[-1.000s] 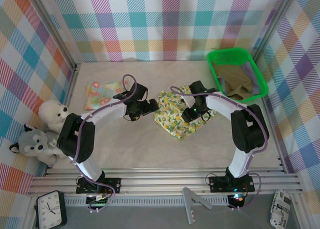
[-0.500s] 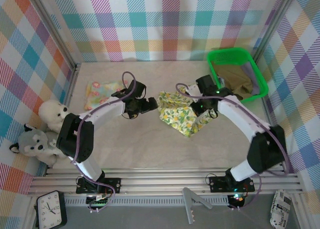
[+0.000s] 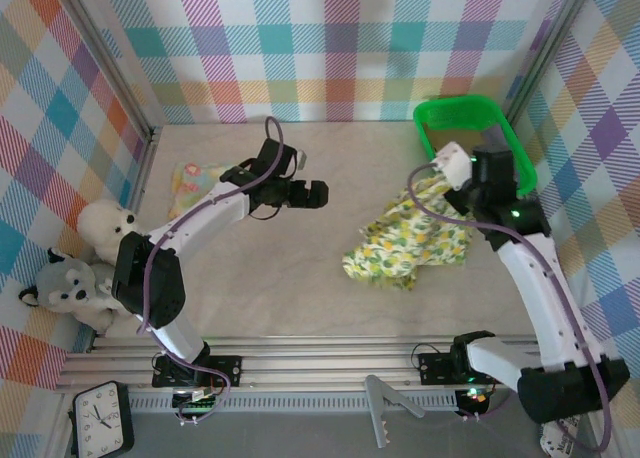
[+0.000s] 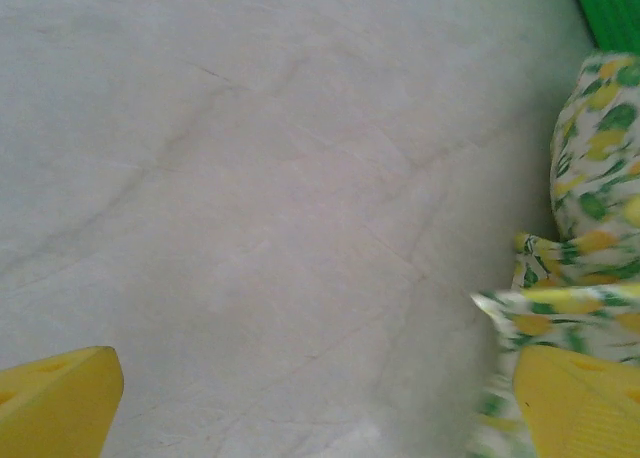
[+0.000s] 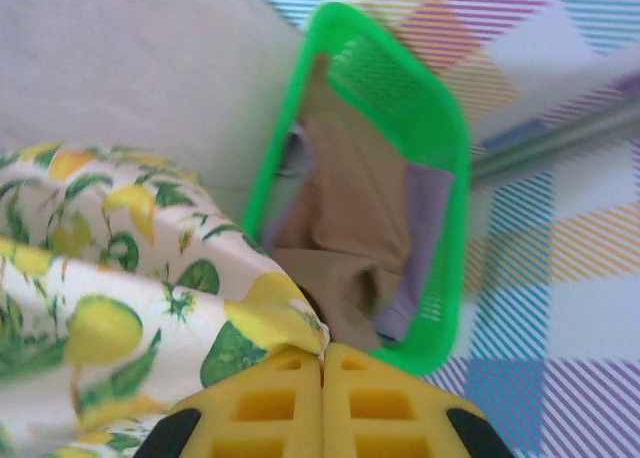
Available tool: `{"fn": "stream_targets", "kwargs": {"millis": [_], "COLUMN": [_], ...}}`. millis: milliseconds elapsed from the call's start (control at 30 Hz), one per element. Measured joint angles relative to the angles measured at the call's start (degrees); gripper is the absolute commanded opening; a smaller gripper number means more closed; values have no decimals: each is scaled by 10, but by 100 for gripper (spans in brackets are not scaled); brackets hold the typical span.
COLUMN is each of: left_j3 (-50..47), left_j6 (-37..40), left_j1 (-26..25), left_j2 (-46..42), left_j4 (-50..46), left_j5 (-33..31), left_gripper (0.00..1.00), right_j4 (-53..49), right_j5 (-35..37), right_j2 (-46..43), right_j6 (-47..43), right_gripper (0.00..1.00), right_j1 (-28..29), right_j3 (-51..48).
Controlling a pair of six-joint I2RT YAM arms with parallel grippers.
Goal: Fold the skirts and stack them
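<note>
Over on the right of the bench, the yellow-green floral skirt (image 3: 410,243) has just been hauled away from the middle, where it was lying bunched 1 second ago. The right pincer (image 5: 322,360) is now clamped on a fold of its edge, with a pinch of lemon print squeezed at the very tips in the wrist view. That corner is held high near the green tray (image 3: 430,113), while the rest is draped down with its lower part trailing on the bench.

The left pincer (image 3: 318,194) has been left behind over the middle of the bench. Its yellow fingers (image 4: 55,403) are spread wide with nothing between them, bare bench is seen beneath, and the skirt is off to its right.

So a grab has been made and a lift is under way. Judged from this, the garment is being shaken out or repositioned so that it can be laid flat for folding. No fold can be made out on it yet. Only 1 corner is held, so the cloth is hanging twisted, and a second hold by the free pincer would probably be needed to spread it.

The pale yellow-pink floral skirt (image 3: 195,175) is seen lying flat at the far left, well apart. 2 more, the olive-khaki skirt (image 5: 350,228) and the lavender-grey skirt (image 5: 425,228), are heaped in the tray. Most of the task is reckoned to be ahead.
</note>
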Motion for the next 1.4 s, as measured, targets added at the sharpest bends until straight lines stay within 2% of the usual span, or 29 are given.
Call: {"fn": "stream_targets", "kwargs": {"millis": [133,267,533,633,767,933,1133,1400], "left_j3": [2,2,-6,-28,-54,-79,-99,-106], "left_j6": [36,51,74,89,102,119,134,144], "left_j1": [-39,-59,-57,-56,-56,-56,-56,-61], "left_j2": [1,2,-8,-38,-70,-72,-56,11], "left_j4": [2,6,29,33,34,43,52,59], "left_j5": [8,16,19,26,48,81,84,83], "left_gripper": [100,100,99,95,89,86,85,81], "right_j4": [26,33,59,83,101,100,106,105], "right_j5": [-43,-114,-261,-301,-334,-361,-358,-319], "right_j2": [-21,21,129,126,111,112,119,206], "right_j6": [7,41,89,88,73,60,43,35], "right_gripper": [0,0,0,0,0,0,0,0], "right_j1": [-7,-3,69,80,78,79,77,57], "right_j3": [-10,15,183,184,130,74,34,-54]}}
